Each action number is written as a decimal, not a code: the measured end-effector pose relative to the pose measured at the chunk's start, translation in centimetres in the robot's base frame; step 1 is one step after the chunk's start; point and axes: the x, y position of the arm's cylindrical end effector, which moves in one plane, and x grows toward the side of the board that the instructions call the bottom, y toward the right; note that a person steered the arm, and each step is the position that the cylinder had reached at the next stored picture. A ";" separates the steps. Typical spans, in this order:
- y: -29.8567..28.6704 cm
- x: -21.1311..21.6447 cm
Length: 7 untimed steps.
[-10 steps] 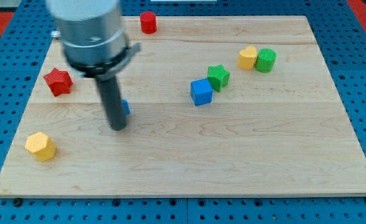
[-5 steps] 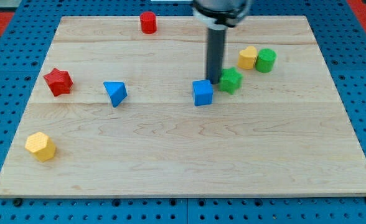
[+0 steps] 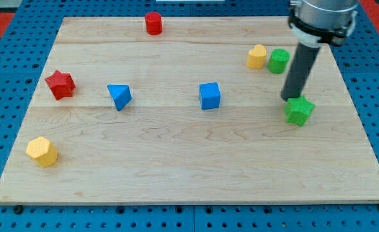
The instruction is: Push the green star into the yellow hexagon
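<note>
- Blue pegboard surrounds a pale wooden board [image 3: 176, 161] on which all the blocks lie; red pegboard shows at the view's top corners.
- No brand, label or writing can be read anywhere.
- Green star [image 3: 299, 110]: a bright green, knobbly star-shaped block, lying flat toward the view's right side of the board, below the green cylinder.
- My tip [image 3: 291, 98] sits at the star's upper-left edge, touching it or just beside it; the dark rod rises from there to the grey arm body at the view's top right. The arm has no gripper, so there is nothing to open or close.
- Yellow hexagon [image 3: 42, 151]: near the view's bottom left corner, well apart from the star, almost the whole board between them.
- A second yellow block [image 3: 256, 57], heart-shaped, sits next to a green cylinder [image 3: 279, 60] near the view's top right.
- Blue cube [image 3: 209, 95] stands near the middle; blue triangle [image 3: 119, 96] to its left.
- Red star [image 3: 60, 84] lies at the left; red cylinder [image 3: 153, 22] at the top edge.
- No containers are on the board.
</note>
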 end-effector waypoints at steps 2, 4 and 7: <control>3.8 3.6; -7.7 1.1; -25.2 8.7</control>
